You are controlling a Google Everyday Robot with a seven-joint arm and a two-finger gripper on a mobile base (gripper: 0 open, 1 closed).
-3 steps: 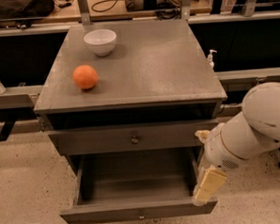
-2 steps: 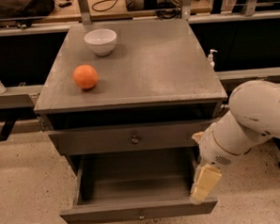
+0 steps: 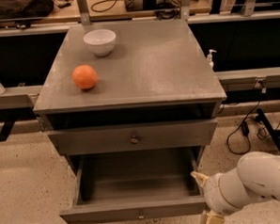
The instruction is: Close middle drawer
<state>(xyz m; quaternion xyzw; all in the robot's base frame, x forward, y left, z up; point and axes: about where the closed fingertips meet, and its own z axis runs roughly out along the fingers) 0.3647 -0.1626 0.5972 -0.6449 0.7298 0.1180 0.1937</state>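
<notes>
**Middle drawer wide open, push not yet made**

The wide, shallow grey wooden middle drawer point(image 3: 136, 210), with a small round metal knob point(image 3: 140, 215) on its flat front, stands pulled far out of the grey wooden desk point(image 3: 175, 74). The robot's cream two-finger gripper point(image 3: 211, 220) sits low by the drawer's right front corner. It is open; whether it is touching the front cannot be told. As I judge it, the whole inward push remains.

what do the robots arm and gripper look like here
The arm is glossy white, made of rounded, bulbous shells with a thin ring seam between segments; no cables or markings show. The gripper, at the bottom edge towards the right, is tan-beige, blockier and partly cut off.
</notes>
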